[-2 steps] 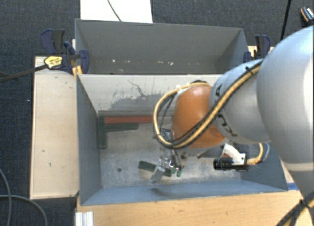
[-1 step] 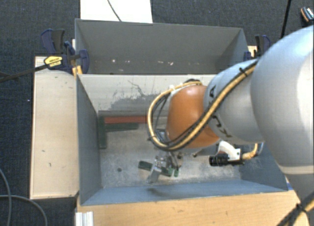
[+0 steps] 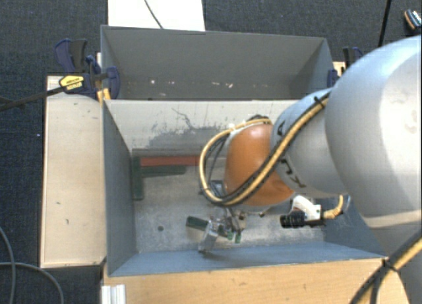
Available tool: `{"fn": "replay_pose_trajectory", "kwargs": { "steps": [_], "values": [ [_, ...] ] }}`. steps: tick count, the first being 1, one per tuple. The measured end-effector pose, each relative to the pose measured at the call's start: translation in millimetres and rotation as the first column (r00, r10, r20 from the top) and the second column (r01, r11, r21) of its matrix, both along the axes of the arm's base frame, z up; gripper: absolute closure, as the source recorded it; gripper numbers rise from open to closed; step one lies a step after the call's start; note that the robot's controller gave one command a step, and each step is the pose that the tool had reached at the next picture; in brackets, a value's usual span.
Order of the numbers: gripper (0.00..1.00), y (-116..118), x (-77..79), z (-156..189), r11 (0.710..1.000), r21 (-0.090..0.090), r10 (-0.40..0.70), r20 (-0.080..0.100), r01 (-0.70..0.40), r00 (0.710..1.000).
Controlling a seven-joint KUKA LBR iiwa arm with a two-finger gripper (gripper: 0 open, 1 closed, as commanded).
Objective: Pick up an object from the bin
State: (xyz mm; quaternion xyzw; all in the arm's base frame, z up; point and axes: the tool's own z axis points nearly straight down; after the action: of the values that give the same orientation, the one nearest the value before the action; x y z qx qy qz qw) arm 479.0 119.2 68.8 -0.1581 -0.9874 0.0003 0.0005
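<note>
My gripper is low over the bin floor near the front wall, a little left of the middle, under the orange wrist cover. A small dark green block lies on the floor just to the left of the gripper, touching it or nearly so. Whether anything is held cannot be made out.
A long red-brown bar lies along the back of the floor at the left. A dark grey-green bar runs forward from its left end, the two making an L. The arm and its cables cover the bin's right half.
</note>
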Motion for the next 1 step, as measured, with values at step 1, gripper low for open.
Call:
{"fn": "replay_pose_trajectory", "kwargs": {
  "steps": [1],
  "values": [
    [0.00, -0.1, 0.6, 0.4, 1.000, 0.001, -0.010, 0.002, 0.010, 1.000]
  ]
}}
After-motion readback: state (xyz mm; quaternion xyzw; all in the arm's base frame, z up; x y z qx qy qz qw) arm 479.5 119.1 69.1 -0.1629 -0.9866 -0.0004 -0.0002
